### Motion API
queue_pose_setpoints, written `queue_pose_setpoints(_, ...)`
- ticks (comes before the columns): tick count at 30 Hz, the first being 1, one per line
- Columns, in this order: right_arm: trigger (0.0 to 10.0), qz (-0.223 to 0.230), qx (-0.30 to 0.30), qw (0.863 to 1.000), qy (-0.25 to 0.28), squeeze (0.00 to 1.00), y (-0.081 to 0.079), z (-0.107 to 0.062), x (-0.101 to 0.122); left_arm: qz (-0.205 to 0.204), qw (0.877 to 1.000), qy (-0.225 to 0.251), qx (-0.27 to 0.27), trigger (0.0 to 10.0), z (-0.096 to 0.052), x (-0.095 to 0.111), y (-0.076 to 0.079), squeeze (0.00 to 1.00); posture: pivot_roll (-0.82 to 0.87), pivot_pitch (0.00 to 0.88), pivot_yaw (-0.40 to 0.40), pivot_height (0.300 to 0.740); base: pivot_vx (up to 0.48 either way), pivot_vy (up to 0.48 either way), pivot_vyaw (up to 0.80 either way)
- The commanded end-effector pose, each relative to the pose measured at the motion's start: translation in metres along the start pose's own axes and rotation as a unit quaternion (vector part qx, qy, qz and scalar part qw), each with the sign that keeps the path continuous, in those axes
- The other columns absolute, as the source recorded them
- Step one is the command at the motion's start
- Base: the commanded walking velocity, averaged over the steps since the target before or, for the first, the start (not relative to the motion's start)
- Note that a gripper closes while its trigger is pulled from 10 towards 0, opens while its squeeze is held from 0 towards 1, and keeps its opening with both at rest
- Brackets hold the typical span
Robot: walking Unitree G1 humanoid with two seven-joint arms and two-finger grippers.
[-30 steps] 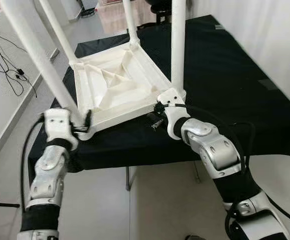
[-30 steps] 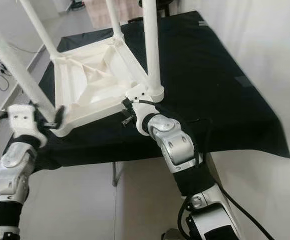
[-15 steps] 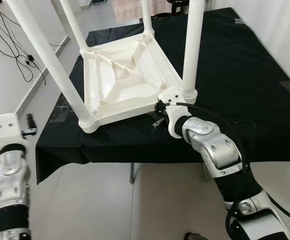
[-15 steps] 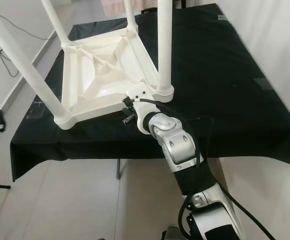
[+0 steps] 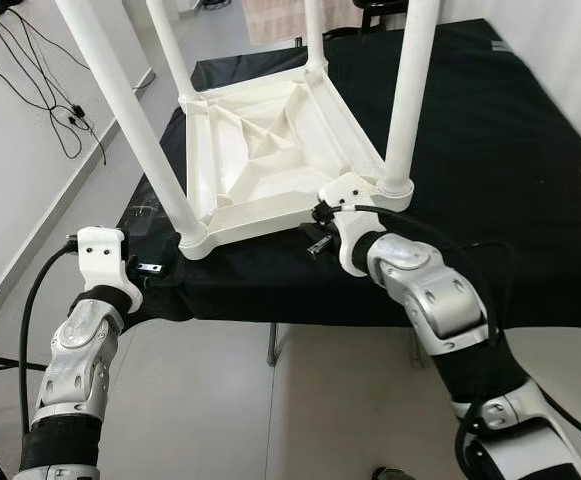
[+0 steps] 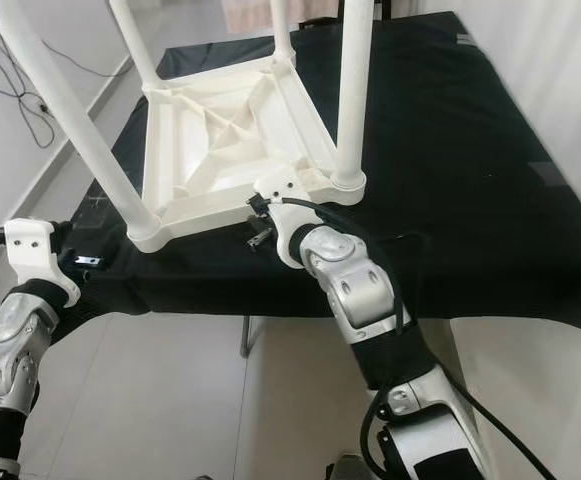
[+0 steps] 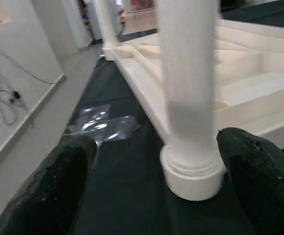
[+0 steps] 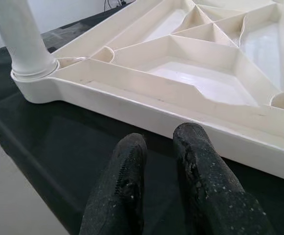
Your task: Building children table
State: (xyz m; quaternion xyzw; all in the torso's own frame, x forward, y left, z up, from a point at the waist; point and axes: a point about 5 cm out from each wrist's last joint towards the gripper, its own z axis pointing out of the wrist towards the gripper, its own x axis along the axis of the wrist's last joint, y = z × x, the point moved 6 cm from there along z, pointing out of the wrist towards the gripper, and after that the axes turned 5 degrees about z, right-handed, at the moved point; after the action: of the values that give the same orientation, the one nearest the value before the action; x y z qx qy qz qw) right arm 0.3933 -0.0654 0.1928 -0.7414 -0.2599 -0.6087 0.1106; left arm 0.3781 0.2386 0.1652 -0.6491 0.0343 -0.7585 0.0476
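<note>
I see a bench (image 5: 490, 180) draped in black cloth ahead of both my arms, and on it the white table (image 5: 270, 160) lies upside down with its ribbed underside up and four legs standing upward. The near left leg (image 5: 130, 120) rises just ahead of my left gripper (image 7: 156, 196), whose fingers (image 7: 58, 191) are spread wide, one on each side of the leg's base without touching it. That gripper sits at the bench's near left corner. My right gripper (image 8: 161, 191) is held above the cloth at the table's near edge, just beside the near right leg (image 5: 410, 100); its fingers (image 8: 122, 186) are close together with only a narrow gap, holding nothing. A crumpled clear plastic bag (image 7: 102, 125) lies on the cloth beyond my left gripper, beside the table's rim.
</note>
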Motion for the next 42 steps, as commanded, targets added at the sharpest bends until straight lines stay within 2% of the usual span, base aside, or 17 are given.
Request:
queue_pose_setpoints(1,10.0,-0.003,0.006,1.0,0.006,0.0,-0.005,0.001,0.003,0.019,0.999,-0.002,0.041,10.0,0.002,-0.003,-0.023,0.0,-0.11,0.105,0.113,0.74,0.0,0.0,0.0)
queue_pose_setpoints(8,10.0,-0.004,0.008,1.0,0.007,0.0,-0.006,0.0,0.004,0.02,0.999,0.009,0.036,10.0,0.018,0.006,-0.03,0.0,-0.14,0.119,0.11,0.74,0.0,0.0,0.0)
queue_pose_setpoints(11,10.0,-0.007,0.009,1.0,0.009,0.0,-0.007,-0.002,0.006,0.017,0.999,0.016,0.026,10.0,0.035,0.016,-0.03,0.0,-0.16,0.131,0.109,0.74,0.0,0.0,0.0)
queue_pose_setpoints(13,10.0,-0.01,0.01,1.0,0.009,0.0,-0.007,-0.005,0.007,0.017,1.0,0.017,0.002,10.0,0.045,0.021,-0.021,0.0,-0.18,0.143,0.115,0.74,0.0,0.0,0.0)
queue_pose_setpoints(14,10.0,-0.012,0.009,1.0,0.009,0.0,-0.007,-0.007,0.008,0.009,0.999,0.02,-0.027,10.0,0.052,0.024,-0.007,0.0,-0.18,0.145,0.116,0.74,0.0,0.0,0.0)
queue_pose_setpoints(15,10.0,-0.012,0.009,1.0,0.009,0.0,-0.007,-0.007,0.008,0.009,0.999,0.02,-0.027,10.0,0.052,0.024,-0.007,0.0,-0.18,0.145,0.116,0.74,0.0,0.0,0.0)
queue_pose_setpoints(16,10.0,-0.013,0.008,1.0,0.008,0.0,-0.006,-0.009,0.008,-0.003,0.998,0.026,-0.058,10.0,0.057,0.028,0.008,0.0,-0.19,0.157,0.12,0.74,0.0,0.0,0.0)
queue_pose_setpoints(17,10.0,-0.013,0.008,1.0,0.008,0.0,-0.006,-0.009,0.008,-0.003,0.998,0.026,-0.058,10.0,0.057,0.028,0.008,0.0,-0.19,0.157,0.12,0.74,0.0,0.0,0.0)
queue_pose_setpoints(18,10.0,-0.014,0.008,1.0,0.006,0.0,-0.006,-0.01,0.007,-0.012,0.996,0.029,-0.085,10.0,0.058,0.029,0.021,0.0,-0.19,0.167,0.12,0.74,0.0,0.0,0.0)
queue_pose_setpoints(19,10.0,-0.014,0.008,1.0,0.006,0.0,-0.006,-0.01,0.007,-0.012,0.996,0.029,-0.085,10.0,0.058,0.029,0.021,0.0,-0.19,0.167,0.12,0.74,0.0,0.0,0.0)
queue_pose_setpoints(21,10.0,-0.015,0.011,1.0,0.003,0.0,-0.007,-0.012,0.005,-0.019,0.993,0.033,-0.116,10.0,0.057,0.03,0.034,0.0,-0.19,0.18,0.122,0.74,0.0,0.0,0.0)
queue_pose_setpoints(23,10.0,-0.015,0.013,1.0,0.001,0.0,-0.008,-0.013,0.004,-0.022,0.991,0.034,-0.128,10.0,0.056,0.031,0.04,0.0,-0.19,0.182,0.123,0.74,0.0,0.0,0.0)
queue_pose_setpoints(26,10.0,-0.01,0.023,1.0,-0.01,0.0,-0.015,-0.018,-0.004,-0.034,0.984,0.047,-0.17,10.0,0.047,0.036,0.052,0.0,-0.18,0.207,0.127,0.74,0.0,0.0,0.0)
queue_pose_setpoints(31,10.0,-0.001,0.033,0.999,-0.018,0.0,-0.019,-0.021,-0.01,-0.05,0.979,0.064,-0.185,10.0,0.039,0.046,0.051,0.0,-0.17,0.222,0.127,0.74,0.0,0.0,0.0)
queue_pose_setpoints(35,10.0,0.007,0.032,0.999,-0.03,0.0,-0.019,-0.025,-0.016,-0.053,0.968,0.083,-0.23,10.0,0.012,0.062,0.054,0.0,-0.14,0.263,0.124,0.74,0.0,0.0,0.0)
queue_pose_setpoints(38,10.0,0.009,0.03,0.999,-0.032,0.0,-0.018,-0.024,-0.017,-0.043,0.967,0.085,-0.235,10.0,0.009,0.064,0.056,0.0,-0.14,0.265,0.124,0.74,0.0,0.0,0.0)
queue_pose_setpoints(42,10.0,0.013,0.025,0.999,-0.031,0.0,-0.016,-0.026,-0.016,-0.024,0.973,0.087,-0.213,10.0,0.018,0.065,0.049,0.0,-0.14,0.28,0.128,0.74,0.0,0.0,0.0)
